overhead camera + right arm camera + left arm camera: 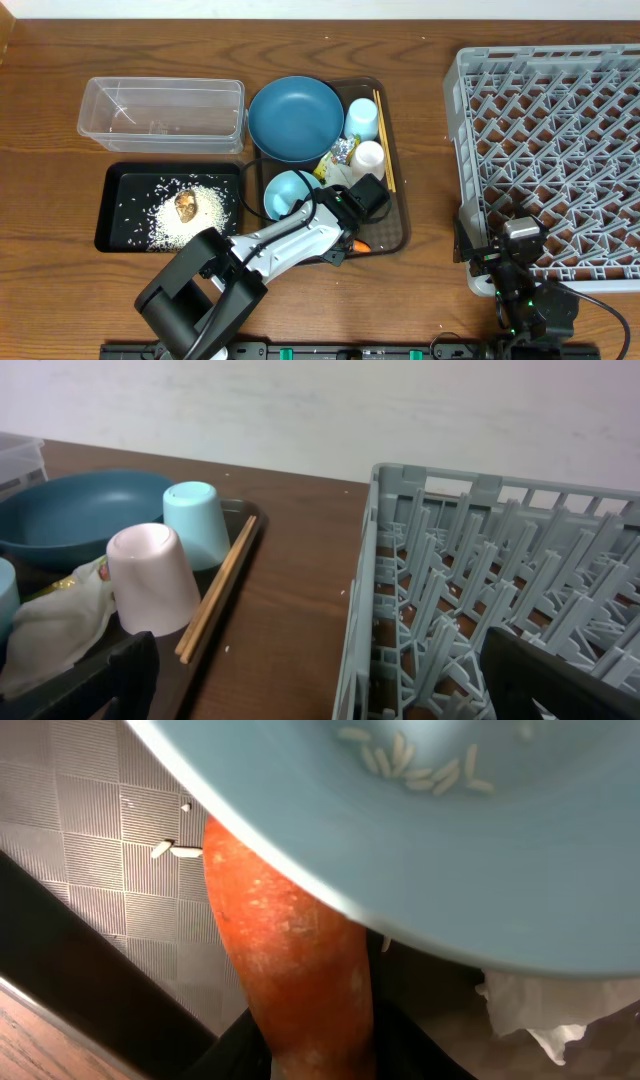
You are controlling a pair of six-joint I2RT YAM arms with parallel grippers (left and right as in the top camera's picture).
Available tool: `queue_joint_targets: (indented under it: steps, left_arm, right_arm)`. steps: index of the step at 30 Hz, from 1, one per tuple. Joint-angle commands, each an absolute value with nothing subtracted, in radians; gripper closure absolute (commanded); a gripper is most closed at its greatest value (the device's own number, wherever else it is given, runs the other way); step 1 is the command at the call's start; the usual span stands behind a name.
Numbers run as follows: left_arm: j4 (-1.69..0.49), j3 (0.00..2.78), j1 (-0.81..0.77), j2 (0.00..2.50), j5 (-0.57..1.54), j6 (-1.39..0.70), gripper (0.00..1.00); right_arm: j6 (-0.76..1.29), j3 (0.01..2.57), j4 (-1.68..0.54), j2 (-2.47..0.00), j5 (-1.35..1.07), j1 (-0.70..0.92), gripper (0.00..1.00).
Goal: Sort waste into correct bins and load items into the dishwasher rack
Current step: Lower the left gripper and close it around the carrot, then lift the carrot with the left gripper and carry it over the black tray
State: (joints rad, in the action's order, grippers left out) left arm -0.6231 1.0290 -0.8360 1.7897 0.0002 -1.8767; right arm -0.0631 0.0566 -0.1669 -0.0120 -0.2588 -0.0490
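Orange carrot (290,970) up close, between the closing jaws of your left pincer (348,236) on the brown tray (400,228); right pincer (325,685) spread. Rice (165,215) is in the black tray (106,215); dishwasher rack (560,110) holds nothing yet.

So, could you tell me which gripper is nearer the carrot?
Left. The left gripper straddles the carrot on the brown tray; the right gripper sits by the rack, well away.

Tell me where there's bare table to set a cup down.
Bare table runs between the brown tray and the dishwasher rack, and left of the clear tub and black tray. The brown tray itself is crowded.
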Motion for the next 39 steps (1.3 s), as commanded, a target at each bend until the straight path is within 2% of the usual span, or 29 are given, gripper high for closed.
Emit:
queue_joint_targets:
  steps: [1,21,24,32,33,39]
  left_arm:
    - [-0.627,1.029,-0.839,1.776,-0.012,-1.858,0.67]
    - [-0.627,1.030,-0.839,1.716,-0.012,-1.784,0.69]
    - [-0.627,1.030,-0.839,1.682,-0.012,-1.763,0.76]
    - [-0.628,1.030,-0.839,1.644,-0.012,-1.746,0.79]
    - [-0.631,1.030,-0.839,1.644,-0.012,-1.746,0.86]
    - [-0.631,1.030,-0.839,1.643,-0.007,-1.746,0.87]
  right_arm:
    - [-0.076,0.053,-0.168,-0.009,-0.263,-0.053,0.01]
    - [-0.076,0.053,-0.168,-0.009,-0.263,-0.053,0.01]
    - [-0.076,0.053,-0.168,-0.009,-0.263,-0.053,0.01]
    - [-0.076,0.053,-0.168,-0.009,-0.263,-0.053,0.01]
    - [-0.076,0.053,-0.168,-0.009,-0.263,-0.053,0.01]
    - [-0.076,0.053,-0.168,-0.009,-0.263,-0.053,0.01]
